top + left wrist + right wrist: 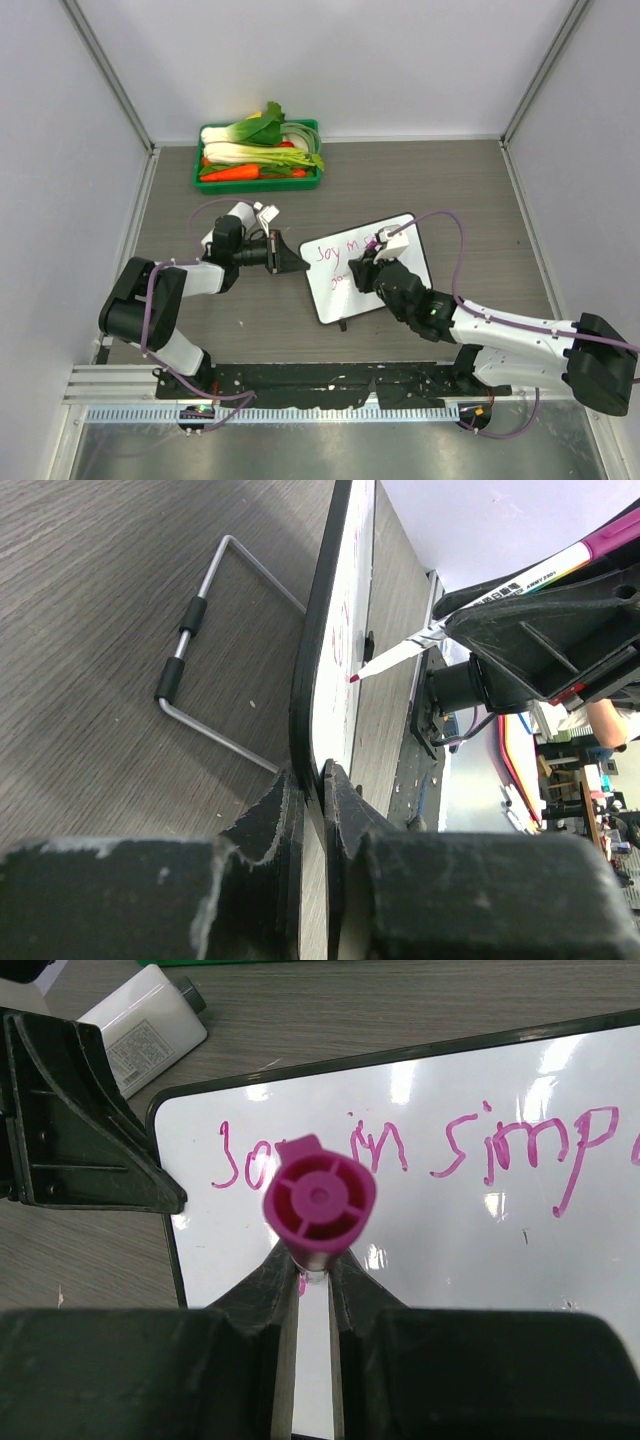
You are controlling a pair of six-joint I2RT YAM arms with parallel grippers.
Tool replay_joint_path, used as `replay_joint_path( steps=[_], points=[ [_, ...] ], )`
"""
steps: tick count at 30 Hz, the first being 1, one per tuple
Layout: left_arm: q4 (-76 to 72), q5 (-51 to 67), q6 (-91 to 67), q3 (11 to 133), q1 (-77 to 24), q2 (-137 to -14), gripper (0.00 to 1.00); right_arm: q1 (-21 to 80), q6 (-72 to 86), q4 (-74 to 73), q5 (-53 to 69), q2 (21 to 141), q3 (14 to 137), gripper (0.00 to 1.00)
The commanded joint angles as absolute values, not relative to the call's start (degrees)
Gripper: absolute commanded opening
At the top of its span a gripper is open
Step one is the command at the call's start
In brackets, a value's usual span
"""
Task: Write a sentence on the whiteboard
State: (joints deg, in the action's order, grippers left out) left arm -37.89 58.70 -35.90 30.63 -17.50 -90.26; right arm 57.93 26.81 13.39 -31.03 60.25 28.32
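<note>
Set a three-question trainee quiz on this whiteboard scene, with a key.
1. True or false: the left hand is clamped on the edge of the whiteboard.
2. What does the right hand grip? A) a pink marker B) an eraser C) a sponge
3. Fill in: the sentence on the board is written in ____ ink.
Key: 1 true; 2 A; 3 pink.
</note>
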Motion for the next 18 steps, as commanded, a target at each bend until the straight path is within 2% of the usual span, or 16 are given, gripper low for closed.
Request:
replay_joint_path(
  steps=[1, 18],
  points=[
    [-36.04, 58.8, -32.52, 30.15, -18.28, -91.32, 0.0, 57.66, 27.16, 12.22, -31.99, 58.98, 26.72, 0.01],
    [-36.04, 58.97, -32.52, 30.32, -18.28, -91.58, 0.0, 57.66, 26.98, 11.6, -31.46, 54.5, 28.21, 0.01]
  ],
)
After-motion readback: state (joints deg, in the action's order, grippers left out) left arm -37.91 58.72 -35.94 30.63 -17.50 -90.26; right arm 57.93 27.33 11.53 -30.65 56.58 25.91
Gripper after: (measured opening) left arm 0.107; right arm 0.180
